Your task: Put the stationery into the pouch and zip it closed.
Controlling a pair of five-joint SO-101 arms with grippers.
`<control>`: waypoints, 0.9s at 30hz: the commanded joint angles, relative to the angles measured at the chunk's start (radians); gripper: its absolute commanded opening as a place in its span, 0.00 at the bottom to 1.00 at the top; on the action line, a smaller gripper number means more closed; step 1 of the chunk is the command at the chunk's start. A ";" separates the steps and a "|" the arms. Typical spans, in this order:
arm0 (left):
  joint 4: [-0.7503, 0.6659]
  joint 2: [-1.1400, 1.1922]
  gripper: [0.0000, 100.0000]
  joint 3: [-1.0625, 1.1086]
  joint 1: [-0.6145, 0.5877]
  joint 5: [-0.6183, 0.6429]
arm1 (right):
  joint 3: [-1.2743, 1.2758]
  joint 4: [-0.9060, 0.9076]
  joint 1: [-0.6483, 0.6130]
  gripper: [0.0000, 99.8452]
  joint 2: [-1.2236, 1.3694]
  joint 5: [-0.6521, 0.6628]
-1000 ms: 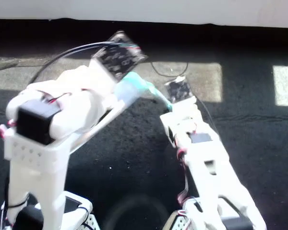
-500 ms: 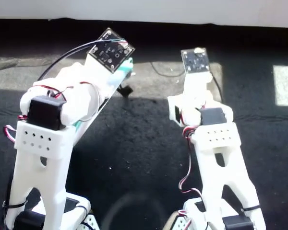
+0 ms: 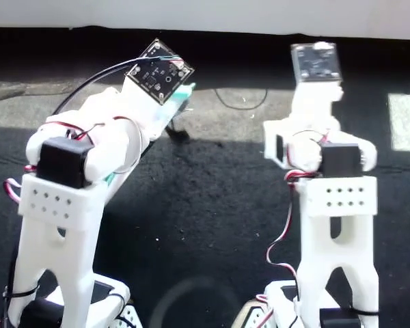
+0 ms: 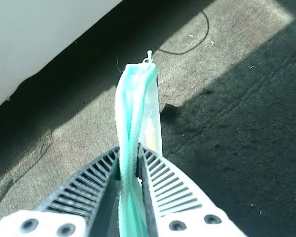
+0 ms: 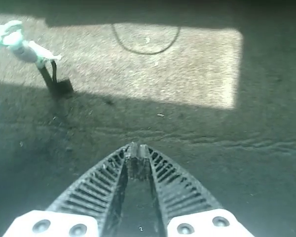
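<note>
Pinching teal pouch (image 4: 135,108) edge-on: left gripper (image 4: 129,150), raised over dark mat (image 4: 246,148) | right gripper (image 5: 137,150): jaws pressed together, tip over same mat, well apart from pouch.

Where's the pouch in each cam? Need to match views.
High view: pouch sticks out beneath the left arm's camera board, left of centre.
Left wrist view: pouch edge-on, clamped in the left end effector.
Right wrist view: pouch tip at the frame's edge.
Shared landmark: looped black cable on the sunlit strip.
</note>
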 commanded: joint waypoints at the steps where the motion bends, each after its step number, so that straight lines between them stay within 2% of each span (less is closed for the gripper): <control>1: 0.069 -0.042 0.01 -0.176 0.087 0.014 | -0.053 0.012 0.062 0.01 -0.111 -0.012; 7: 0.153 -0.041 0.01 -0.383 0.249 0.138 | -0.048 0.002 0.097 0.01 -0.377 -0.012; 10: 0.150 -0.033 0.01 -0.397 0.282 0.181 | -0.048 -0.008 0.102 0.01 -0.452 -0.012; 12: 0.147 -0.031 0.01 -0.329 0.278 0.210 | -0.048 -0.013 0.111 0.01 -0.467 -0.012; 16: 0.101 -0.031 0.01 -0.054 0.271 0.224 | -0.047 -0.013 0.130 0.01 -0.466 -0.012; 19: -0.071 -0.039 0.01 0.147 0.174 0.219 | -0.047 -0.013 0.130 0.01 -0.466 -0.012; 23: -0.281 -0.031 0.01 0.262 -0.012 0.172 | -0.047 -0.013 0.130 0.01 -0.466 -0.012; 27: -0.368 -0.031 0.01 0.285 -0.116 0.094 | -0.047 -0.012 0.130 0.01 -0.466 -0.012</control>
